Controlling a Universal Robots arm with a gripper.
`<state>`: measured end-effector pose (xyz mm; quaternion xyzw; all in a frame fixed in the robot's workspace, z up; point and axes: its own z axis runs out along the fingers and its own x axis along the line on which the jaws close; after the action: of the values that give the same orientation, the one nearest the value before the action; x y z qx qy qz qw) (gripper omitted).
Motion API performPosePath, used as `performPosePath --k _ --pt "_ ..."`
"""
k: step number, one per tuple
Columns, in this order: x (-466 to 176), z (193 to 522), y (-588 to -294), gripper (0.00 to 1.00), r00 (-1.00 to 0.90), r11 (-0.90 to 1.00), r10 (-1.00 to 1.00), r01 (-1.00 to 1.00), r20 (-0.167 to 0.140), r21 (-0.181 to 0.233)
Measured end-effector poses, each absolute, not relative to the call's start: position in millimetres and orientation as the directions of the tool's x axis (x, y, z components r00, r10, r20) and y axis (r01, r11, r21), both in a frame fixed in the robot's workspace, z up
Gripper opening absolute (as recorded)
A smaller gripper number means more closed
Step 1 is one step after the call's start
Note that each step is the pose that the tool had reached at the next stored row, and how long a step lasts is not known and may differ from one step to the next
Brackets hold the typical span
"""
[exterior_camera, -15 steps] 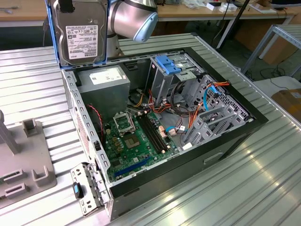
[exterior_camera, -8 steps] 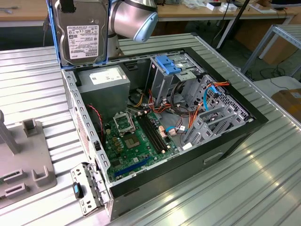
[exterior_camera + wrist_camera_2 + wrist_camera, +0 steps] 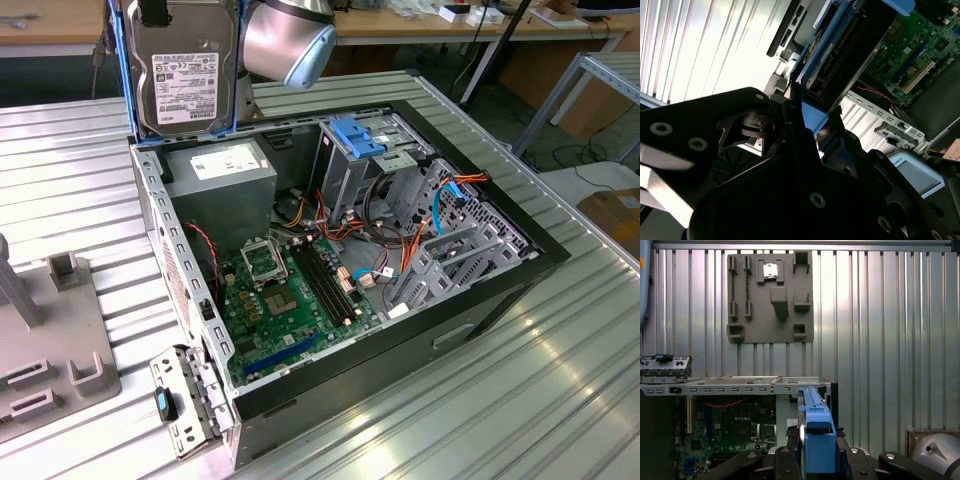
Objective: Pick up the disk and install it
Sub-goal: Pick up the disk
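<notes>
The disk (image 3: pixel 185 65), a grey metal drive in a blue carrier, hangs upright in the air over the back corner of the open computer case (image 3: pixel 500 285), at the exterior view's upper left. My gripper (image 3: pixel 817 462) is shut on it, its black fingers (image 3: pixel 785 460) pressing the carrier's blue edge (image 3: pixel 815 430) from both sides. In the second wrist view the disk (image 3: pixel 835 55) points down toward the case. The silver drive cage with its fixed blue bracket (image 3: pixel 360 140) stands inside the case, to the exterior view's right of the disk.
Inside the case lie the green motherboard (image 3: pixel 290 300), a grey power supply (image 3: pixel 225 170) and loose coloured cables (image 3: pixel 400 240). A grey fixture plate (image 3: pixel 50 340) sits on the ribbed metal table (image 3: pixel 540 400). The arm's silver joint (image 3: pixel 288 40) is beside the disk.
</notes>
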<state>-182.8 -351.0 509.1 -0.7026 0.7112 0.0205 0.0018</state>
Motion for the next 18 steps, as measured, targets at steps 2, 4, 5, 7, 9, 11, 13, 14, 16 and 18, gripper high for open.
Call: performPosePath --k 2,4,5,7,9,11,13,14,16,18 --pt "-182.6 509.1 -351.0 0.37 -0.013 0.012 -0.999 -1.000 -0.031 0.027" --pt "-182.6 509.1 -351.0 0.37 -0.013 0.012 -0.999 -1.000 -0.031 0.027" --pt "-182.6 509.1 -351.0 0.37 -0.013 0.012 -0.999 -1.000 -0.031 0.027" --pt "-182.6 509.1 -351.0 0.37 -0.013 0.012 -0.999 -1.000 -0.031 0.027" --pt "-182.5 509.1 -351.0 0.37 -0.013 0.012 -0.999 -1.000 -0.031 0.027" --pt "-182.5 509.1 -351.0 0.37 -0.013 0.012 -0.999 -1.000 -0.031 0.027" --pt "-182.5 509.1 -351.0 0.37 -0.013 0.012 -0.999 -1.000 -0.031 0.027" --pt "-182.3 509.1 -351.0 0.37 -0.013 0.012 -0.999 -1.000 -0.031 0.027" --pt "-180.3 509.0 -351.0 0.37 -0.013 0.012 -0.999 -1.000 -0.031 0.027" --pt "-177.8 509.0 -351.0 0.37 -0.013 0.012 -0.999 -1.000 -0.031 0.027"
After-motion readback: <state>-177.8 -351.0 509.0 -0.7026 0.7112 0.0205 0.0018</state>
